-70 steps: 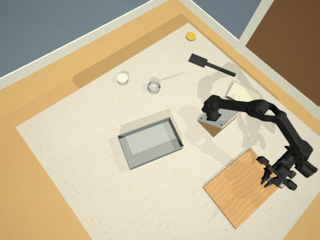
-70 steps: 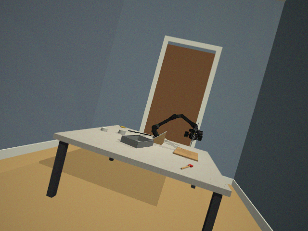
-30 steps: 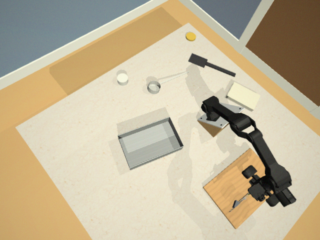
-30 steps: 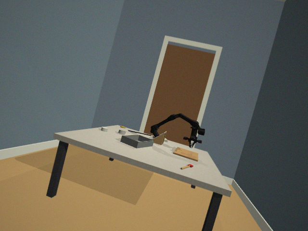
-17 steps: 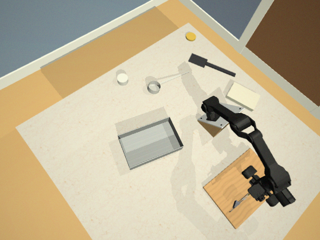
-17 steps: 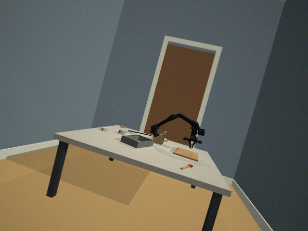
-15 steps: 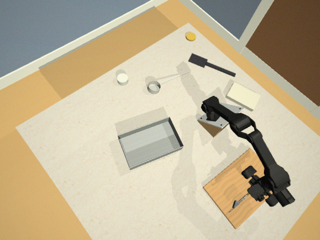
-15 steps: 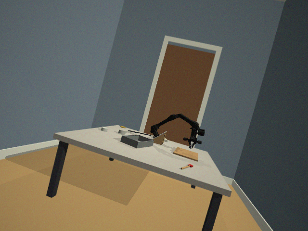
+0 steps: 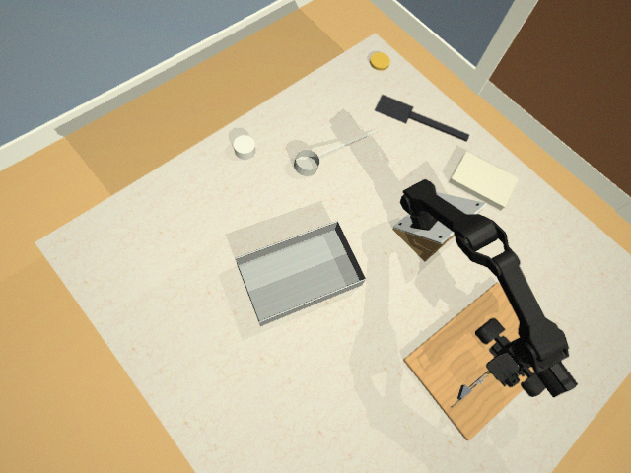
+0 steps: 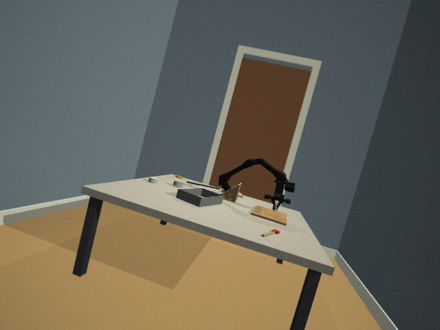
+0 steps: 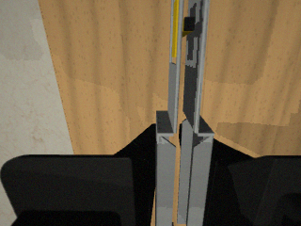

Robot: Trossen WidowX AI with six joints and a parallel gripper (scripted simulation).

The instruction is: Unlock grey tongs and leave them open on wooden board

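Note:
The grey tongs (image 9: 478, 380) (image 10: 275, 207) (image 11: 173, 89) are between my fingers, over the wooden board (image 9: 441, 356) (image 10: 268, 214) (image 11: 118, 56). My gripper (image 10: 276, 203) (image 11: 168, 130) is shut on them. In the wrist view their two long arms run close together, nearly parallel, away from my fingers, with a yellow strip on one and a small black block between them. In the exterior view they point down at the board. I cannot tell whether they touch it, nor whether the lock is free. The roasting tin (image 9: 298, 275) (image 10: 210, 201) is empty.
A cream block (image 9: 484, 178) and a wedge-shaped stand (image 9: 425, 246) are near my arm's base. A black spatula (image 9: 438, 125), a round pan (image 9: 307, 163), a white cup (image 9: 245, 146) and a yellow disc (image 9: 380, 61) lie farther off. A red-headed hammer (image 10: 269, 233) lies beyond the board.

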